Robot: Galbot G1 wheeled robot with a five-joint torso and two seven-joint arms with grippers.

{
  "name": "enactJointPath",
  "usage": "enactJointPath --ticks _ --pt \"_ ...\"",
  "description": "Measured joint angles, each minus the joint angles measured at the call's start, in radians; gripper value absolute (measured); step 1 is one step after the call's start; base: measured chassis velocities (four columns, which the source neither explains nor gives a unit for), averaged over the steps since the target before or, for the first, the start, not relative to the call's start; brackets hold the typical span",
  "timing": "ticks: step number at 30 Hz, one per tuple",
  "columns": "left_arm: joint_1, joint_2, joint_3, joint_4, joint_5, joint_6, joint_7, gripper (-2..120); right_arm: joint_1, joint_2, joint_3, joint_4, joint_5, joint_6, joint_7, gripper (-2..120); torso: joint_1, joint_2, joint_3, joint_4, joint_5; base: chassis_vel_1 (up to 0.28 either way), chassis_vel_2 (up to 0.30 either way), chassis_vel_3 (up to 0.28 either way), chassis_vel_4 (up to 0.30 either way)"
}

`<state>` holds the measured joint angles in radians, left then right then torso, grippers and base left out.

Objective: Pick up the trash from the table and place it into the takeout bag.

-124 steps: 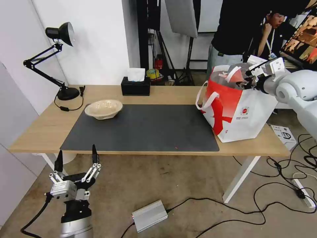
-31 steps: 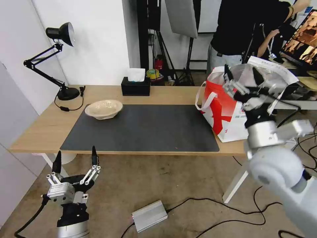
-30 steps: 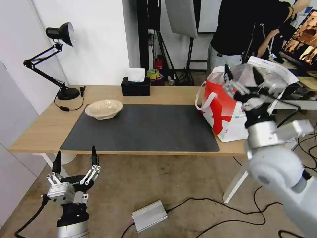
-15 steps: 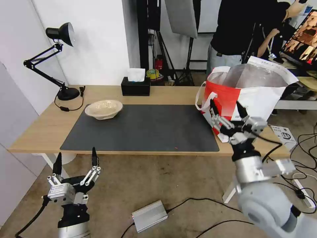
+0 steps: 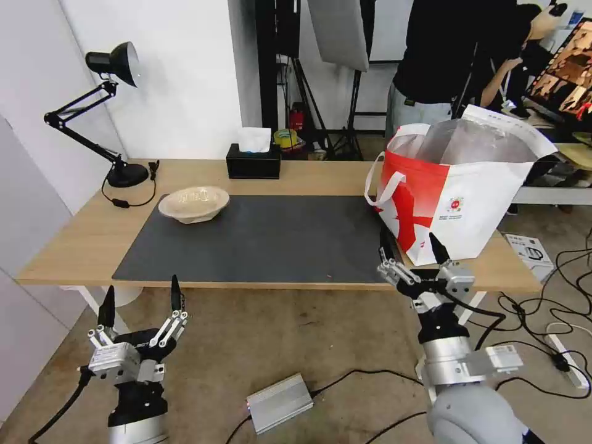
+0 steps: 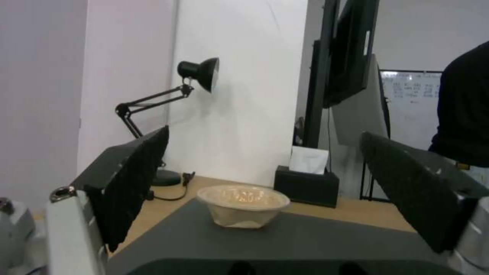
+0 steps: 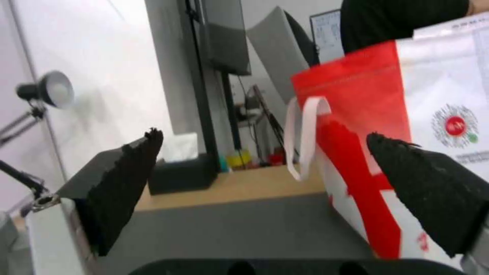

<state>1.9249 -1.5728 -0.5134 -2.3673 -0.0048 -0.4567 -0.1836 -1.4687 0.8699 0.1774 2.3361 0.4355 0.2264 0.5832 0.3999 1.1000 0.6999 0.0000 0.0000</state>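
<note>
Trash left on the tabletop [image 5: 290, 176] looks to be a single piece — the shallow beige pulp bowl [image 5: 193, 203], sitting upright at the far left corner of the dark grey mat [image 5: 265, 237], near the base of the black desk lamp [image 5: 126, 174] and well apart from the takeout bag [image 5: 453, 203] at the right end. My left gripper [image 5: 142, 295] is held above table height, in front of the tabletop's front edge, with its fingers spread and nothing between them; through its wrist camera the bowl lies straight ahead between the two pads. My right gripper [image 5: 410, 250] is also open and empty, raised at the front edge just before the bag's red panel. The risks I judge from here are several. The bowl is light with thin sloping walls, so a pinch on its rim could crumple it or let it slip and flip on the way across. Dipping too low on its way in, my left gripper could knock the front edge. The lamp's cord [image 5: 126, 200] trails close to the bowl and might snag. The bag stands soft and tall — a nudge from my right gripper could tip it or fold its mouth shut, and the white loop handle [image 5: 379, 185] could catch a finger.
</note>
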Motion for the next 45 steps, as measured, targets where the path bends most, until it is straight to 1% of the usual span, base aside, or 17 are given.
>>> enactJointPath --ticks 3,15,19,31,45 --pt "-0.002 -0.005 0.003 0.005 0.011 -0.002 0.000 100 -0.042 -0.007 0.000 -0.007 -0.051 -0.026 0.021 100 0.000 0.000 0.000 0.0000 0.0000 0.000 0.000 0.000 0.000" --pt "-0.006 -0.016 0.008 0.008 0.015 -0.004 0.001 100 -0.133 0.004 -0.014 -0.004 -0.137 -0.021 0.026 100 0.000 0.000 0.000 0.0000 0.0000 0.000 0.000 0.000 0.000" --pt "-0.005 -0.016 0.004 0.008 0.016 -0.005 0.001 100 -0.162 -0.008 -0.014 0.014 -0.161 -0.021 0.038 100 0.000 0.000 0.000 0.0000 0.0000 0.000 0.000 0.000 0.000" --pt "-0.002 -0.017 -0.001 0.002 0.016 -0.008 0.001 100 -0.191 -0.016 -0.017 0.036 -0.175 -0.021 0.040 100 0.000 0.000 0.000 0.0000 0.0000 0.000 0.000 0.000 0.000" --pt "-0.005 -0.017 -0.002 0.002 0.016 -0.008 0.001 100 -0.191 -0.016 -0.016 0.037 -0.175 -0.021 0.040 100 0.000 0.000 0.000 0.0000 0.0000 0.000 0.000 0.000 0.000"
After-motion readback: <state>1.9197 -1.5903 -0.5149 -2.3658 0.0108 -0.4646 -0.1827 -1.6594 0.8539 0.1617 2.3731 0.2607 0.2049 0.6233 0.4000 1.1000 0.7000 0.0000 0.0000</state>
